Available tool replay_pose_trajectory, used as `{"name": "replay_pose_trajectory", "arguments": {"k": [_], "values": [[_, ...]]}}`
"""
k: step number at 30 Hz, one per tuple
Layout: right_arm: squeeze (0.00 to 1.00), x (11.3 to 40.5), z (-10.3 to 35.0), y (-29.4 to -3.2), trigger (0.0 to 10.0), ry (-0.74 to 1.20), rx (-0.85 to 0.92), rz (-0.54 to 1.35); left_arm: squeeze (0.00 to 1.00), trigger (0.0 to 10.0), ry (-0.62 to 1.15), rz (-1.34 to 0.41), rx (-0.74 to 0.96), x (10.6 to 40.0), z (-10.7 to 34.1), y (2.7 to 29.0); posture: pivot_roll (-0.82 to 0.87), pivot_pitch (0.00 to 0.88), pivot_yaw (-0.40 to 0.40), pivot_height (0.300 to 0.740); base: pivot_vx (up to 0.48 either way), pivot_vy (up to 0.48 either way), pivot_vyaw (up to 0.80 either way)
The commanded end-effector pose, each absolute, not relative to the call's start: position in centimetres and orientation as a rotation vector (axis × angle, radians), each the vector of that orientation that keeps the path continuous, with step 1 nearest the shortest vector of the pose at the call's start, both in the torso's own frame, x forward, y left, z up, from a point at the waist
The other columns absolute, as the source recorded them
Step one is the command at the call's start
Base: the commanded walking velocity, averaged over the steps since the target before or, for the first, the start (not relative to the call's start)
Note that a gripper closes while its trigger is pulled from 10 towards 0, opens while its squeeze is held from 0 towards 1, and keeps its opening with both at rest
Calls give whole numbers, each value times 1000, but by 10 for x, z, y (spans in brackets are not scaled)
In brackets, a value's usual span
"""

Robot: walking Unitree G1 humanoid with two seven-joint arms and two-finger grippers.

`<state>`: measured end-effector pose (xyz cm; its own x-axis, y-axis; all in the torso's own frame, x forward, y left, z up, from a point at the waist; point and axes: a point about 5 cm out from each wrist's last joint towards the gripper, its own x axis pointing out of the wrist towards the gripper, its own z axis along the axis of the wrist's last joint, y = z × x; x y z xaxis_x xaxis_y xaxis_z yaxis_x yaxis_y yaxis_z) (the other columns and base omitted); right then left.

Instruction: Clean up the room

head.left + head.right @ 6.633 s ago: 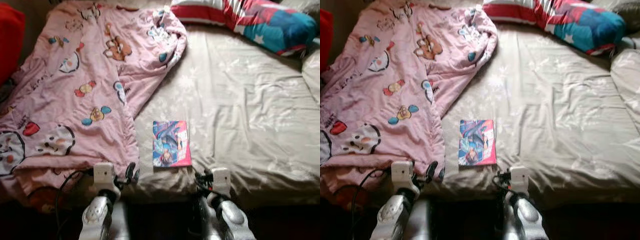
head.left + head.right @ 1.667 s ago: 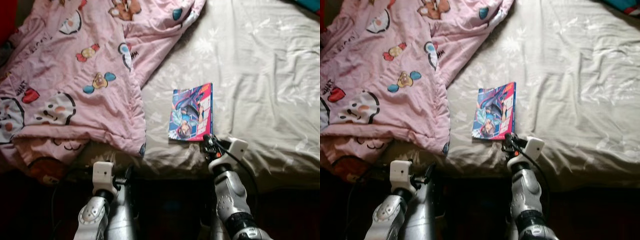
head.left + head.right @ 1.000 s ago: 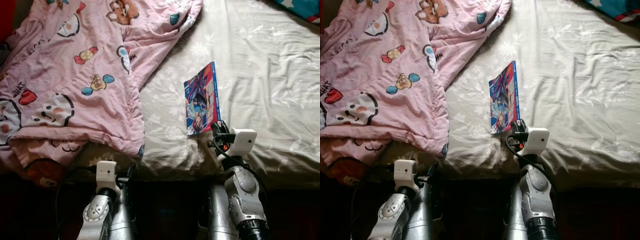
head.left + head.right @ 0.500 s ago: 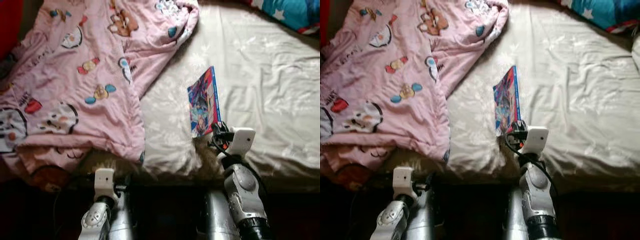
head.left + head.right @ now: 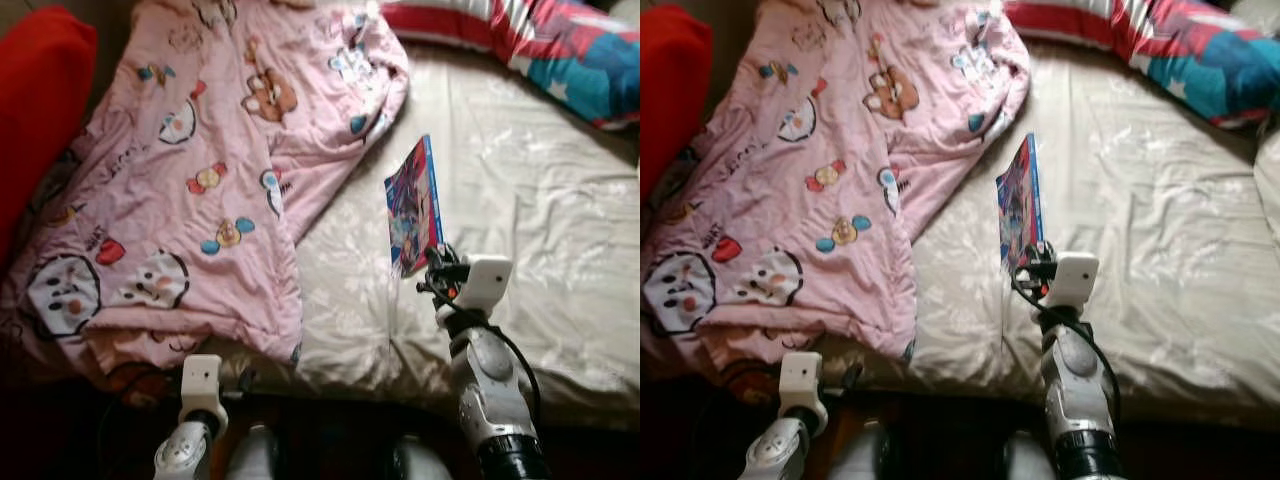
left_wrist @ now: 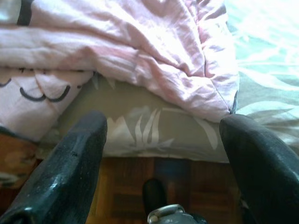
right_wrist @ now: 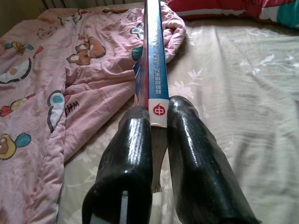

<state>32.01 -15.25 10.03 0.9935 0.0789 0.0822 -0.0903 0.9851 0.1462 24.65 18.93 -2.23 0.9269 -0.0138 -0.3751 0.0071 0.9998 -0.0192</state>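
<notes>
A thin comic book [image 5: 413, 208] with a bright pink and blue cover stands on edge above the beige bed sheet [image 5: 520, 200]. My right gripper [image 5: 432, 272] is shut on its lower end, and the right wrist view shows both black fingers [image 7: 135, 140] pinching the blue spine of the book [image 7: 153, 56]. Low at the bed's near edge sits my left gripper [image 6: 161, 144], open, facing the hem of the pink cartoon blanket [image 6: 140, 51] with nothing between its fingers.
The pink blanket [image 5: 190, 170] lies rumpled over the bed's left half. A red cushion [image 5: 35, 110] is at the far left. A red, white and blue pillow [image 5: 540, 45] lies along the head of the bed. Wooden floor [image 6: 121, 186] shows below the mattress.
My right gripper took hold of the comic book lying flat on the sheet and lifted it up on edge. The camera has tilted up, bringing the pillow and red cushion into view.
</notes>
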Motion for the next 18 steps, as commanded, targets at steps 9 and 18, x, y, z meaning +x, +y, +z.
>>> {"name": "replay_pose_trajectory", "arguments": {"k": [9,18], "values": [[0,317,94,-151,10000,-62,173,68,0,10000,563,27,-22,217,-51,192,-4,222,3,740,0,0,0],[0,317,90,-155,10000,-45,173,42,0,10000,647,57,-34,207,-61,196,-6,219,3,740,0,0,0]]}}
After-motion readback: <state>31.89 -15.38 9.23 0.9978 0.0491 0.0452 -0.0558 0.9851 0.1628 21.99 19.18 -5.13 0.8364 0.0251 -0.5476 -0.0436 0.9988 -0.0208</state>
